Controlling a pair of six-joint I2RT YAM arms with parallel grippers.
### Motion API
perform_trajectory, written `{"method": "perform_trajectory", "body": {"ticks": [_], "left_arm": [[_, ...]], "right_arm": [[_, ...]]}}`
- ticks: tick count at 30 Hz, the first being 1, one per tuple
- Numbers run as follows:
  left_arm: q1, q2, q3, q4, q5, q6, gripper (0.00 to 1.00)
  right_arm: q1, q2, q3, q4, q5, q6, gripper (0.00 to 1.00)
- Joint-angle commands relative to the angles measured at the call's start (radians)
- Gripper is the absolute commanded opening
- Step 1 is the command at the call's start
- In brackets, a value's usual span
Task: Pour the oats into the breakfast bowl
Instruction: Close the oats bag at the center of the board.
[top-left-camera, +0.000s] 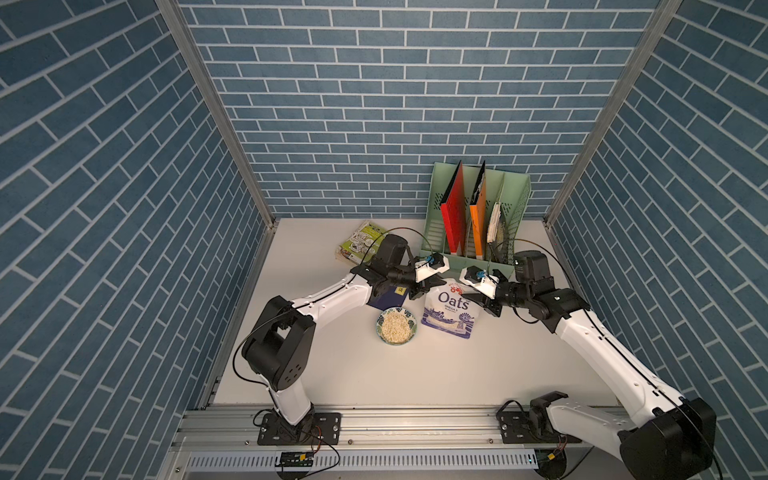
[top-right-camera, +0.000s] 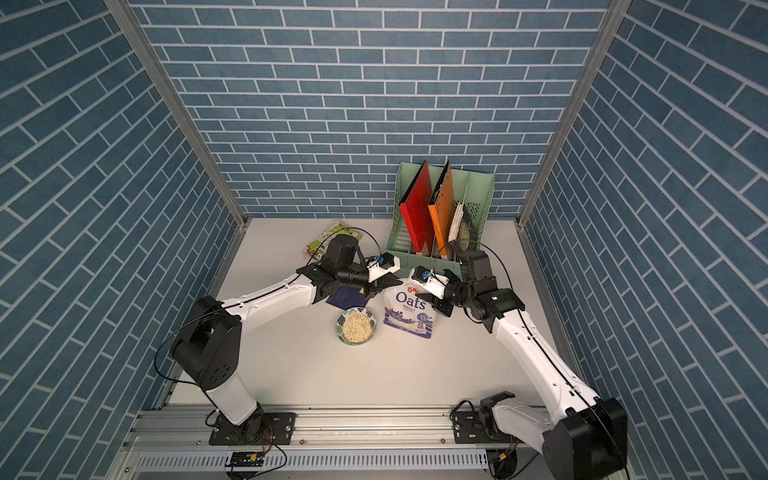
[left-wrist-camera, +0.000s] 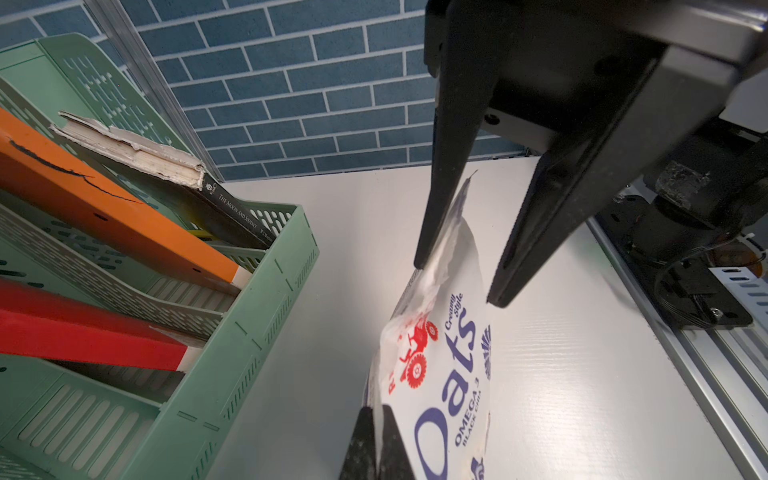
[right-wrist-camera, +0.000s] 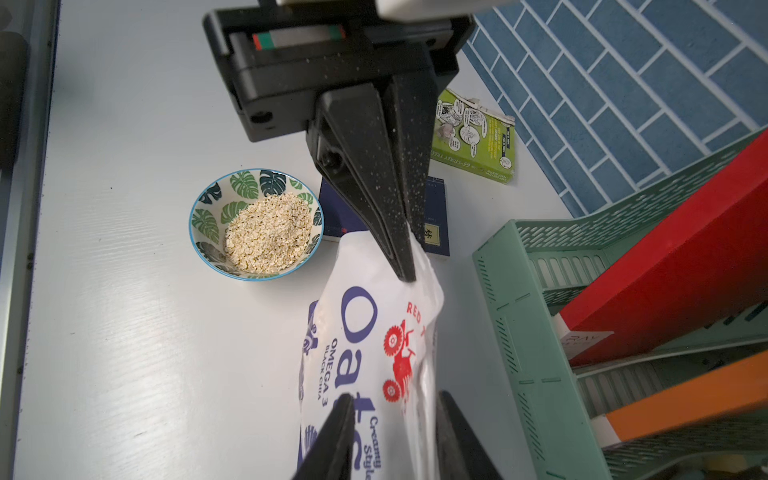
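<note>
In both top views, the white soft pouch printed "Oats" was seen standing on the pale table. It stood just beside the small white leaf-patterned bowl, which was already heaped with pale beige flakes.

In the left wrist view, the right gripper was shown with jaws apart about the pouch's torn top.

In the right wrist view, the left gripper was shown clamped on the opposite top corner.

The pouch was judged soft, light and slippery, and best held by its top corners.
</note>
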Motion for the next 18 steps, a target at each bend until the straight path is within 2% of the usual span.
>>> {"method": "perform_trajectory", "body": {"ticks": [1,4,6,12,18], "left_arm": [[-0.003,-0.034,-0.007,0.021,0.022,-0.01,0.0],[-0.003,-0.039,-0.011,0.025,0.028,-0.012,0.0],[-0.004,-0.041,-0.017,0.034,0.034,-0.014,0.0],[-0.003,-0.05,-0.026,0.048,0.031,-0.022,0.0],[-0.003,-0.058,-0.035,0.056,0.028,-0.022,0.0]], "right_arm": [[0.015,0.035,0.027,0.022,0.042,0.025,0.36],[0.02,0.06,0.035,0.029,0.057,0.036,0.36],[0.019,0.067,0.038,0.032,0.068,0.039,0.32],[0.02,0.06,0.045,0.019,0.096,0.041,0.0],[0.025,0.053,0.05,0.021,0.1,0.05,0.01]]}}
